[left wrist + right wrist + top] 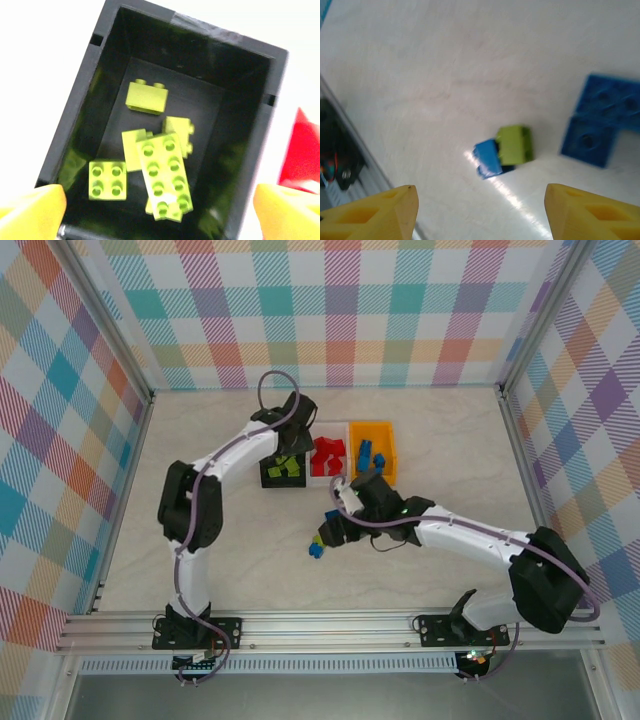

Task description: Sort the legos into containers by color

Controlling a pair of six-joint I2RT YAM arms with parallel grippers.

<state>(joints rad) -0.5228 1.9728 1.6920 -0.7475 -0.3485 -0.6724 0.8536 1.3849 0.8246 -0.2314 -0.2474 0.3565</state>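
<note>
My left gripper (160,216) hangs open over the black bin (75,100), nothing between its yellow fingers (35,210). Several lime green legos (162,175) lie inside that bin. From above, the black bin (266,480), the white bin (347,430) with red legos (328,455) and the orange bin (390,455) with blue legos (367,452) stand side by side. My right gripper (482,215) is open above the table. Just beyond its fingertips lies a blue brick joined to a lime green one (502,150), with a larger blue L-shaped piece (602,120) to the right.
The left arm (225,465) reaches over the black bin, and the right arm (450,530) stretches across the table's middle. A metal rail (330,625) runs along the near edge. Checkered walls (70,440) close in the sides and back.
</note>
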